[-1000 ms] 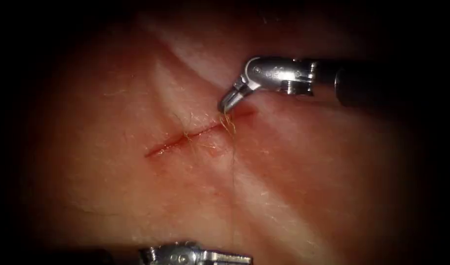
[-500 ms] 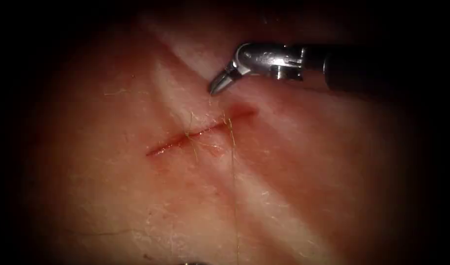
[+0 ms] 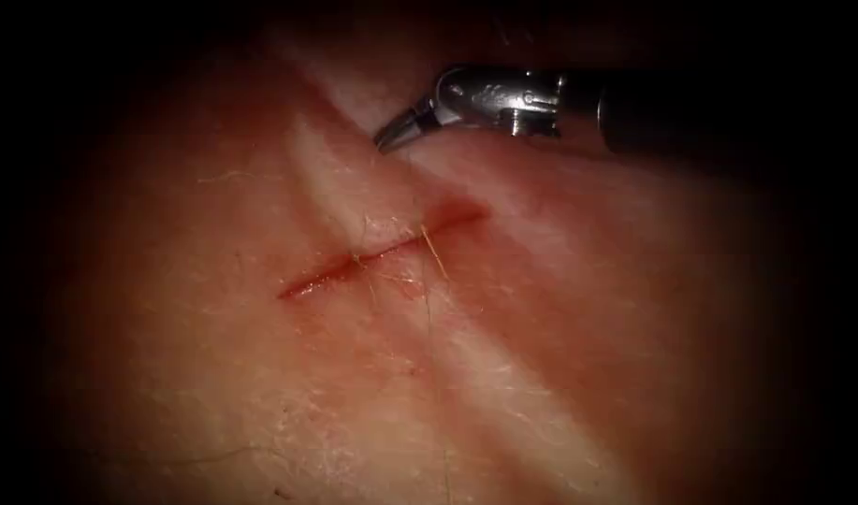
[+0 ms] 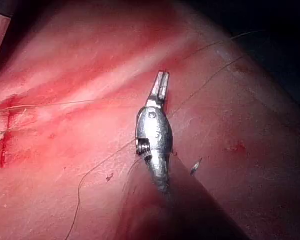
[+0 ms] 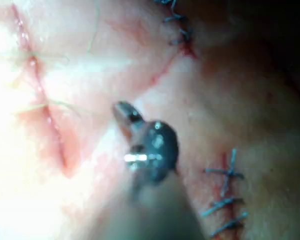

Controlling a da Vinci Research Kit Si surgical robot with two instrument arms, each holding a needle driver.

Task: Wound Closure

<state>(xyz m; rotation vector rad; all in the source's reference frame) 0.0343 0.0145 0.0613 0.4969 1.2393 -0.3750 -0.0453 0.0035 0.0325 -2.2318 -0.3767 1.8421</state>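
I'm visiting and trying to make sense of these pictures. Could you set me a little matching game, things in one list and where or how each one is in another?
Things:
1. right tool
2. left tool
3. cut
4. thread

Descriptions:
A. a red line running slantwise across the middle of the tissue
B. yellowish strands crossing the cut
C. above the cut in the endoscope view, holding the thread's end
D. seen in the left wrist view, off the cut, with a thread running beside it

Pairs: 1-C, 2-D, 3-A, 4-B
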